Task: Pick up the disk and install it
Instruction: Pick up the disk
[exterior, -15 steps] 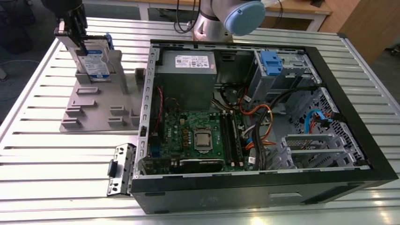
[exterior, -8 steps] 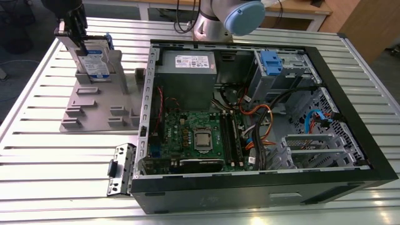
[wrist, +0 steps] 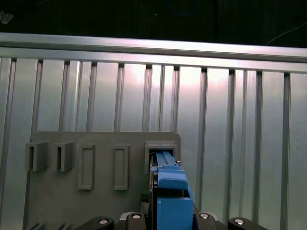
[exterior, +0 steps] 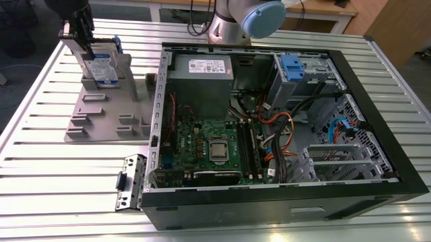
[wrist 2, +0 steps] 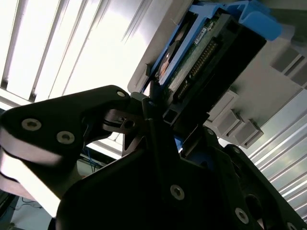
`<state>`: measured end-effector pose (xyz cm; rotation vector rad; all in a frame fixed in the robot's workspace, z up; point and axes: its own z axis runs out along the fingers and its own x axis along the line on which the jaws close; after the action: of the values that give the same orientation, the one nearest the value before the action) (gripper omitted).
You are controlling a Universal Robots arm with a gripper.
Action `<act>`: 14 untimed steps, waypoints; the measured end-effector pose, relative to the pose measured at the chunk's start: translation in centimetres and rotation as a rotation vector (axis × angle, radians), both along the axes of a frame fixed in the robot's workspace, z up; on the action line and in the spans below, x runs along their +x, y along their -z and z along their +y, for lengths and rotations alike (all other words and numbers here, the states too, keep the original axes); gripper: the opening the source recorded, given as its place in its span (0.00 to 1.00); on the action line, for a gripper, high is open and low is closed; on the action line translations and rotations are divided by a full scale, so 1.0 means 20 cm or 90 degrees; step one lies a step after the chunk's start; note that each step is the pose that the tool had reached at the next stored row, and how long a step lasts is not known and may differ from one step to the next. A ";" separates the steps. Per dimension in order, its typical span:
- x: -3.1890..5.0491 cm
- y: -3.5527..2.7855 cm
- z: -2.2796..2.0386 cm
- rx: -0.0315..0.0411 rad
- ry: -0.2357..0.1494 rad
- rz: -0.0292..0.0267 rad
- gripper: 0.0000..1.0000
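— A slatted metal table (exterior: 40, 166) carries an open computer case (exterior: 397, 174), with a grey holder plate (exterior: 101, 121) just beside it, toward the exterior view's left. Where is the disk?
— The disk (exterior: 102, 68) stands on edge in a slot at the end of that plate farther from the camera, outside the case. The claw (exterior: 82, 43) is right at its upper end.
— Clamped on it?
— Yes. In the second wrist view the claw (wrist 2: 153, 108) sits at the disk's (wrist 2: 184, 72) end, and it has closed on it.
— How would it handle?
— My judgement is that it's stiff and fairly heavy for its size, with smooth metal faces that could slip. The blue carrier (wrist: 170, 191) round it is plastic and may flex, and the connector pins (wrist 2: 204, 57) look delicate. It is best taken squarely across the flat faces near the upper end, so it can lift straight out of the slot without jamming
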<state>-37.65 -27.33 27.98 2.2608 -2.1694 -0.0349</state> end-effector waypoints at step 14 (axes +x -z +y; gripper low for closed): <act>0.000 -0.155 0.000 0.0002 0.000 0.0001 0.36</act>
<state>-37.66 -27.33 31.08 2.2609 -2.1695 -0.0354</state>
